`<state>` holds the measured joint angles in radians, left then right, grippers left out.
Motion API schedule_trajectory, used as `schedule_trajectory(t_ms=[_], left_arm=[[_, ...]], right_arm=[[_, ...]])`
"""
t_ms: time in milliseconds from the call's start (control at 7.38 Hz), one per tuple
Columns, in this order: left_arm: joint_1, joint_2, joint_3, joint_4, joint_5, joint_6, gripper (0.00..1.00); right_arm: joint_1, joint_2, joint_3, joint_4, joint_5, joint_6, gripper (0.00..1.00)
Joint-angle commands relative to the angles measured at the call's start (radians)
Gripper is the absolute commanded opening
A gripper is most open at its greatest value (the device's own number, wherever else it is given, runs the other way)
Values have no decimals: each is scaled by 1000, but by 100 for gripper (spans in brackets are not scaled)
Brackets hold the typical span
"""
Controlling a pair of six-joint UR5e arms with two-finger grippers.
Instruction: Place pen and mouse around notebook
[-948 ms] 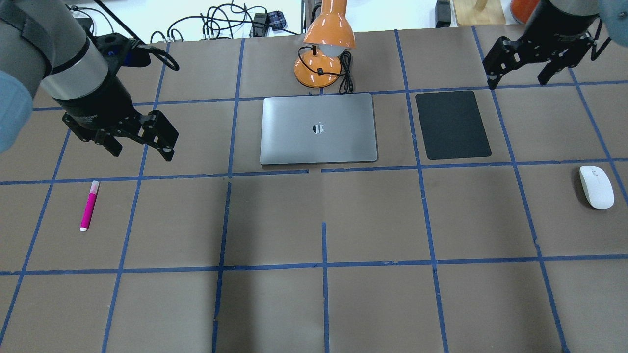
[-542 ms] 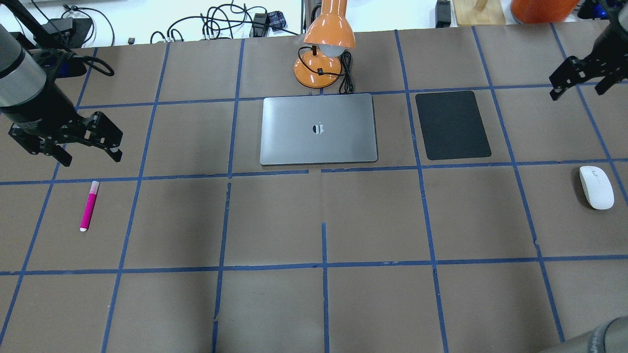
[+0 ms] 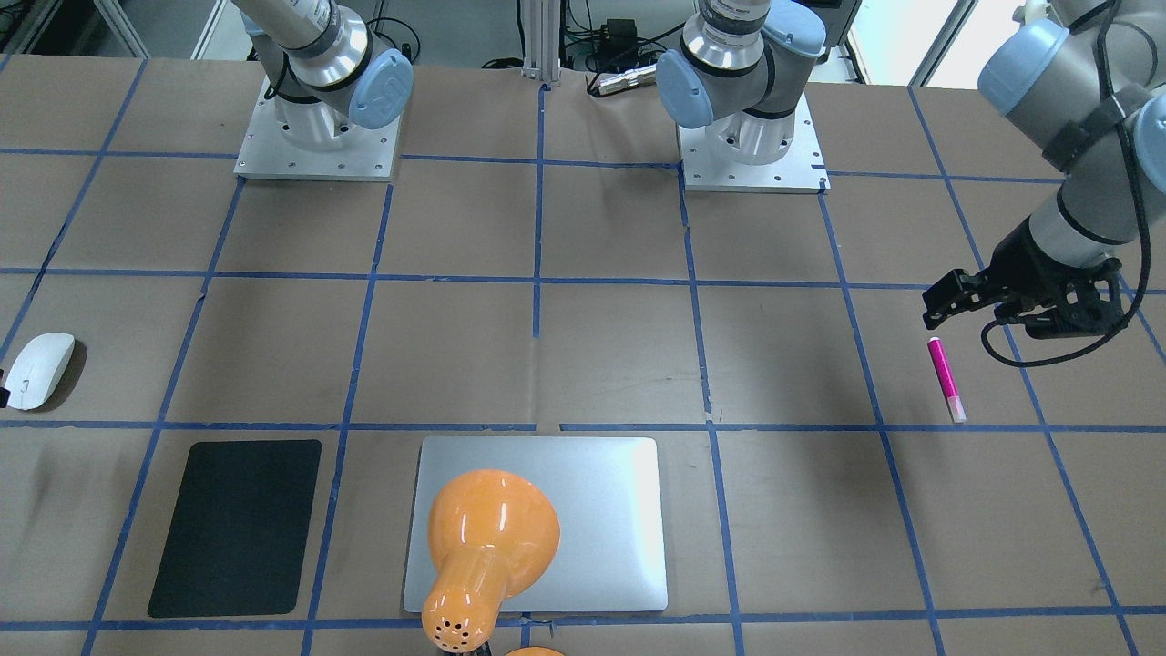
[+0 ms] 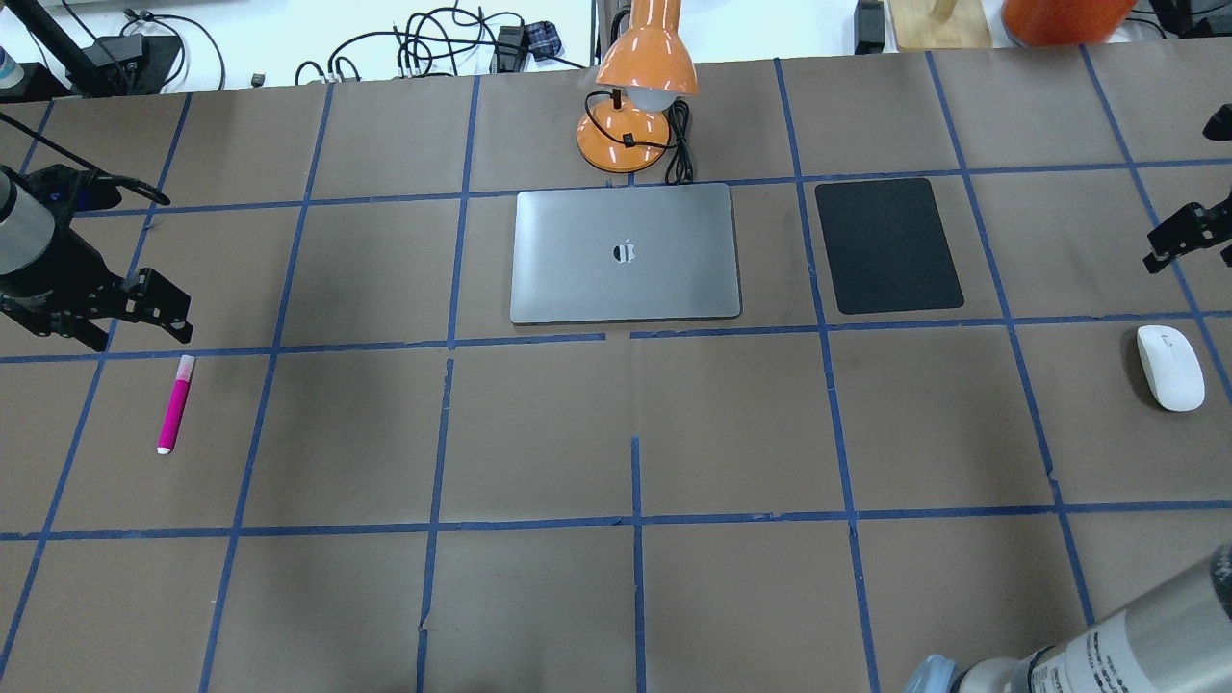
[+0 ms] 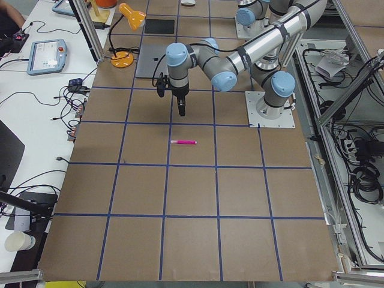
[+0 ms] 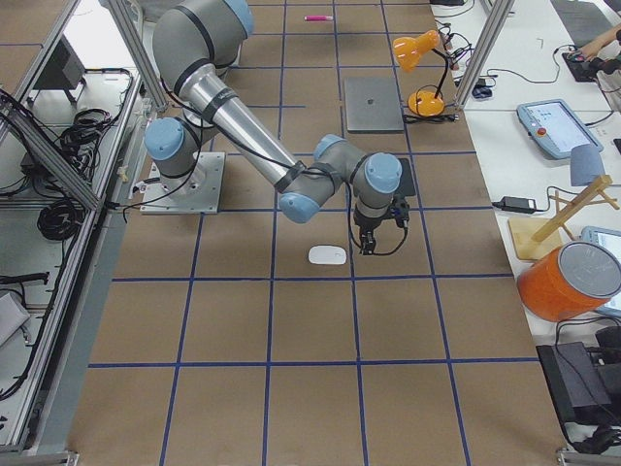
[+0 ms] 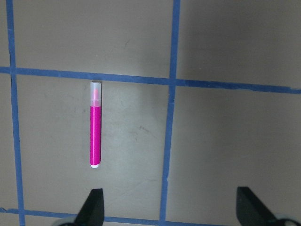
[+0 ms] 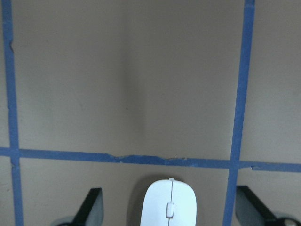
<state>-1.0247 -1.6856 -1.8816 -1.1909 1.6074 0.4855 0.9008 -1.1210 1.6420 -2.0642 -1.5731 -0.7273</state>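
Outward both arms have been swung since a moment ago: the left gripper [image 4: 137, 335] is now carried just beyond the pen [image 4: 175, 404], jaws spread wide and empty. The right gripper [image 6: 371, 243] is held by the mouse [image 4: 1169, 380], seemingly above one end, jaws likewise parted. Pen and mouse are seen lying well apart from the notebook [image 4: 626, 252], on opposite sides.

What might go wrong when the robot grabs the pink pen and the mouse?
The pen is thin and lies flat, so the open left pincer might knock it rolling. The mouse is smooth and rounded, so it might slip out. The lamp stands close beside the notebook, so an arm might bump it.
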Motion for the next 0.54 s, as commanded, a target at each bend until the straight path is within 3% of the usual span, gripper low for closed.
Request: schedule_trajectory(t_ms=[0,406], left_arm=[[38,-81,-16,98,0,146,100],[87,-213,-17,243,0,174,100]], right_arm=[[-14,30,64,-54,-13,2,100],[-34,32,102,-50,-39,61,100]])
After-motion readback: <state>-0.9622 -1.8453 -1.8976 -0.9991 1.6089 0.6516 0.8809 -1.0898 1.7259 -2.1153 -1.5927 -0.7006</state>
